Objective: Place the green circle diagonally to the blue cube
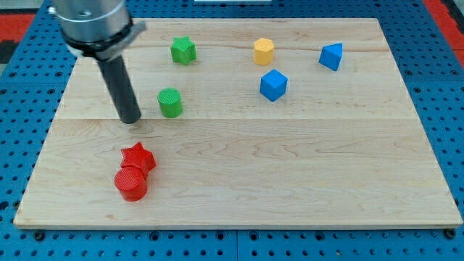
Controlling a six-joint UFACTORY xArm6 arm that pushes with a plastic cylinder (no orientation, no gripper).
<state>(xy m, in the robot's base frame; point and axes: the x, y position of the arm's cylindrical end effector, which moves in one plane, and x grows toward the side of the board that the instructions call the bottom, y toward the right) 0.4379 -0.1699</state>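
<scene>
Red circle [131,183] sits nearest the view's bottom on the pale wood surface [290,174], well below and to the left of the green circle [170,102], which serves as reference here. Red star [138,157] touches the red circle on its upper side, also below-left of the green circle.

My tip [131,119] rests on the surface just left of the green circle and slightly lower, a narrow gap between them; not touching. No hand is fitted: the arm ends in a plain dark rod, holding nothing.

Blue cube [273,85] lies to the right of the green circle, a little higher, well apart. Green star [183,50] stands above the green circle, slightly right. Yellow hexagonal block [264,51] is up and to the right. Blue block [331,56], shape roughly triangular, is farthest right of the green circle, near the view's top.
</scene>
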